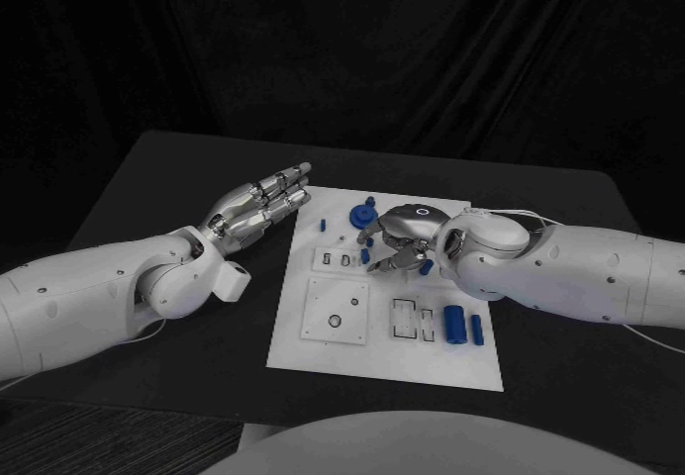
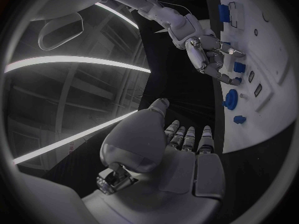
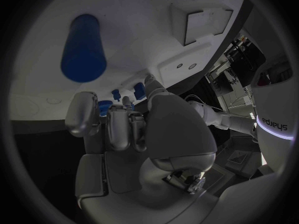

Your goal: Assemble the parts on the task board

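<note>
The white task board (image 1: pixel 342 341) lies in the middle of the black table. My right hand (image 1: pixel 397 242) is bent down over its far middle, and its fingers (image 2: pixel 219 74) hover above a small blue part (image 2: pixel 238 66) that stands on the board. A blue gear-like disc (image 1: pixel 367 211) and a small blue peg (image 1: pixel 323 224) sit near the far edge. A blue cylinder (image 1: pixel 455 325) lies beside the slots at the board's right side. My left hand (image 1: pixel 264 203) hovers flat beside the board's far left corner, fingers straight and holding nothing.
Recessed plates and slots (image 1: pixel 337 315) take up the board's near half. My right forearm (image 1: pixel 571 272) crosses above the board's right edge. Bare black table (image 1: pixel 157 168) lies to the left of the board and behind it.
</note>
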Robot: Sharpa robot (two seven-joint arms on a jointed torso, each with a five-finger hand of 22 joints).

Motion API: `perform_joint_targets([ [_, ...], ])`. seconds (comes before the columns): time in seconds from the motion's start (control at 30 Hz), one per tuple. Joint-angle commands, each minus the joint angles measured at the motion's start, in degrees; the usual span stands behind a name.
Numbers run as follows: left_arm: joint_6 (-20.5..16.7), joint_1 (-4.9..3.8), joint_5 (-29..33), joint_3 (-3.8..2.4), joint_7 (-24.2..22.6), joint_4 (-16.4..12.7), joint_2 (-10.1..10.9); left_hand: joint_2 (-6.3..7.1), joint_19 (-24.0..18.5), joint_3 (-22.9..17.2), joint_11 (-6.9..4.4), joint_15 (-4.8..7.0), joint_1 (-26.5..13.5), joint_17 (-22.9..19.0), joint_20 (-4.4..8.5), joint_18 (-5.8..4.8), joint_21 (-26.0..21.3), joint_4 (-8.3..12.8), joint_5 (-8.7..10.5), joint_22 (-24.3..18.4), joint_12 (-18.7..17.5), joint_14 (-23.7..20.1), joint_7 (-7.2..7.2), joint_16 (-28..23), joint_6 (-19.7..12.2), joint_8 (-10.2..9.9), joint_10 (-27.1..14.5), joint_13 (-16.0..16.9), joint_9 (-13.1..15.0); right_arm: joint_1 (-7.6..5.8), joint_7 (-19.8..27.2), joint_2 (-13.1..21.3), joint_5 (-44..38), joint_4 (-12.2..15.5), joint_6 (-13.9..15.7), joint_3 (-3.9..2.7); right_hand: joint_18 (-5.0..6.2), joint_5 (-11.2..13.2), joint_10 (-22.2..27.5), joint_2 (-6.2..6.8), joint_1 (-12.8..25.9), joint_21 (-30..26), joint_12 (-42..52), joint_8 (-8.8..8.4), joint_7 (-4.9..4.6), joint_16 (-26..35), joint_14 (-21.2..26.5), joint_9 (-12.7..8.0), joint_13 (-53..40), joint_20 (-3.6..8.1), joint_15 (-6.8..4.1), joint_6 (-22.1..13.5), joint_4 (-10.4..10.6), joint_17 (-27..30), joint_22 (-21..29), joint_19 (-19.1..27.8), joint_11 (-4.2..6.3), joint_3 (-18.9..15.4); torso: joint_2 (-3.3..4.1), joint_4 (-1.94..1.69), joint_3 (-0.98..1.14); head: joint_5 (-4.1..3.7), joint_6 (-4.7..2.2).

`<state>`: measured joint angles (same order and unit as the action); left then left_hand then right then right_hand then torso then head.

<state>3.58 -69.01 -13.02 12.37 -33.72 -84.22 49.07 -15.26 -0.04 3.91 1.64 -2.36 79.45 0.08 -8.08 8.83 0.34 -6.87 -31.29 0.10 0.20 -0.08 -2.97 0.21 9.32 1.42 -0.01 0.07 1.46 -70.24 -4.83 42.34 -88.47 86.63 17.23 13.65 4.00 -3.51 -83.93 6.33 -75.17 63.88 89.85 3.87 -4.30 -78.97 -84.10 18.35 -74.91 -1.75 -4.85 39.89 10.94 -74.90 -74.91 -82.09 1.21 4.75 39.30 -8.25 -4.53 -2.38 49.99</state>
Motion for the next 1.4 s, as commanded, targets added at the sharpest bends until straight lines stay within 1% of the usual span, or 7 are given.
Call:
perform_joint_targets([
  [0.03, -0.33, 0.03, -0.01, -0.05, -0.2, -0.56, 0.66, 0.17, 0.04, -0.23, 0.44, -0.18, -0.33, -0.08, -0.33, 0.98, -0.34, 0.2, -0.12, -0.1, -0.2, 0.08, -0.39, -0.21, 0.51, 0.3, 0.01, -0.07, 0.1, 0.06, 0.58, 1.16, -0.28, 1.5, 4.74, -0.04, 0.94, 0.22, -6.07, 0.91, -0.25, -0.22, 0.15, -0.1, -0.05, 0.4, -3.81, -0.41, -15.09, -0.08, 0.3, -0.55, 0.97, -5.53, -8.06, -0.16, -0.21, 0.13, -0.11, 0.11, -0.01, -0.13, 0.01],
  [0.47, -7.34, -0.44, -0.01, -0.09, -1.1, -2.42, 2.56, 1.45, 0.04, -0.14, 1.81, -1.9, -0.47, -0.08, -2.91, 1.44, -0.34, 1.5, -0.42, -0.1, -0.2, 0.08, -1.83, -0.21, 2.97, 0.81, 0.01, -0.07, 0.34, -6.17, 6.98, 10.89, -0.28, 11.55, 17.56, -0.2, 0.6, 0.56, -6.07, 1.62, -1.35, 1.45, 0.15, 1.49, 0.41, -0.75, -4.07, -1.26, -15.09, 0.12, 0.05, 3.23, 5.56, -6.44, -8.85, -0.9, 0.12, 0.4, -1.13, 0.31, 0.59, 0.21, 0.01],
  [0.5, -9.2, -0.48, -0.01, -0.09, -1.36, -2.69, 2.68, 2.15, 0.99, -0.24, 3.35, -4.33, -0.49, -0.08, -7.81, 1.52, 0.47, 1.86, -0.84, 0.51, -0.2, 0.08, -3.28, -0.21, 4.18, 0.98, 0.01, -0.07, 0.43, -6.66, 7.91, 11.86, -0.28, 12.3, 18.54, -0.2, 0.59, 0.57, -6.07, 1.6, -1.5, 1.52, 0.15, 1.72, 0.65, -0.76, -4.08, -1.27, -15.09, 0.17, -0.04, 3.87, 5.58, -6.45, -8.9, -0.94, 0.28, 0.4, -1.21, 0.39, 0.62, 0.16, 0.01],
  [0.77, -19.84, -5.59, -5.84, -0.1, 2.39, -2.14, 1.71, 4.89, 20.54, -1.85, 13.18, -12.45, -1.27, 5.81, -8.55, -2.83, 12.7, -0.12, -0.51, 6.46, 10.98, 24.63, -4.29, 16.51, 7.24, 1.02, 20.04, 4.6, 0.73, -8.42, 11.96, 17.07, -0.28, 14.36, 22.86, -0.04, 0.49, -0.15, -6.07, -0.33, -2.99, 1.84, 0.15, 2.97, 0.57, -1.04, -4.1, -1.41, -15.09, 0.33, -0.14, 7.96, 5.39, -6.65, -9.12, -1.11, 0.32, 1.28, -2.3, 1.51, 1.1, 0.06, 0.01],
  [1.07, -14.8, -11.8, -25.06, -0.1, 26.99, 0.5, -3.03, 8.62, 49.14, -2.99, 7.58, -4.42, -3.94, 17.63, -4.86, 1.5, 30.52, -5.32, 19.19, 14.66, 40.84, 47.07, -7.99, 49.1, 11.53, 1.57, 43.86, 17.99, 1.1, -7.98, 18.57, 19.12, -0.28, 13.02, 27.34, 0.5, 0.35, -5.7, -6.07, -2.31, -5.2, 2.66, 0.15, 4.39, 0.43, -1.38, -4.15, -1.79, -15.09, 0.22, -0.1, 14.56, 5.02, -6.86, -9.37, -1.45, 0.1, 2.03, -3.56, 3.05, 2.29, -0.05, 0.01],
  [1.2, -12.01, -12.68, -31.27, -0.1, 33.2, 2.47, -5.62, 10.67, 53.64, 5.48, 5.42, -1.93, -17.05, 29.88, -1.74, 1.22, 42.22, -9.79, 28.4, 22.46, 57.92, 52.83, -8.86, 67.69, 27.19, 6.22, 47.81, 32.52, 3.33, -7.41, 18.0, 19.18, -0.28, 12.25, 26.32, 0.55, 0.32, -7.7, -6.07, -3.13, -6.03, 2.56, 0.15, 6.03, 0.66, -1.39, -4.14, -1.26, -15.09, 0.21, 0.13, 19.59, 4.54, -6.84, -9.34, -1.41, -0.34, 2.23, -3.9, 3.88, 2.54, -0.59, 0.01],
  [1.4, -8.03, -13.11, -40.13, -0.11, 39.78, 5.18, -9.28, 10.91, 60.94, 8.89, 4.73, -1.47, -15.36, 89.48, -0.35, -2.23, 72.31, -9.39, 28.35, 55.13, 89.71, 89.73, -7.05, 89.8, 36.97, 13.37, 89.7, 89.64, 7.74, -6.07, 16.06, 19.41, -0.28, 11.81, 24.13, 0.57, 0.36, -7.65, -6.07, -2.97, -6.17, 2.34, 0.15, 5.77, 0.55, -1.19, -4.09, -1.35, -15.09, 0.14, 0.16, 19.46, 4.41, -6.67, -9.29, -1.34, -0.18, 2.14, -4.13, 4.87, 2.89, -0.62, 0.01],
])
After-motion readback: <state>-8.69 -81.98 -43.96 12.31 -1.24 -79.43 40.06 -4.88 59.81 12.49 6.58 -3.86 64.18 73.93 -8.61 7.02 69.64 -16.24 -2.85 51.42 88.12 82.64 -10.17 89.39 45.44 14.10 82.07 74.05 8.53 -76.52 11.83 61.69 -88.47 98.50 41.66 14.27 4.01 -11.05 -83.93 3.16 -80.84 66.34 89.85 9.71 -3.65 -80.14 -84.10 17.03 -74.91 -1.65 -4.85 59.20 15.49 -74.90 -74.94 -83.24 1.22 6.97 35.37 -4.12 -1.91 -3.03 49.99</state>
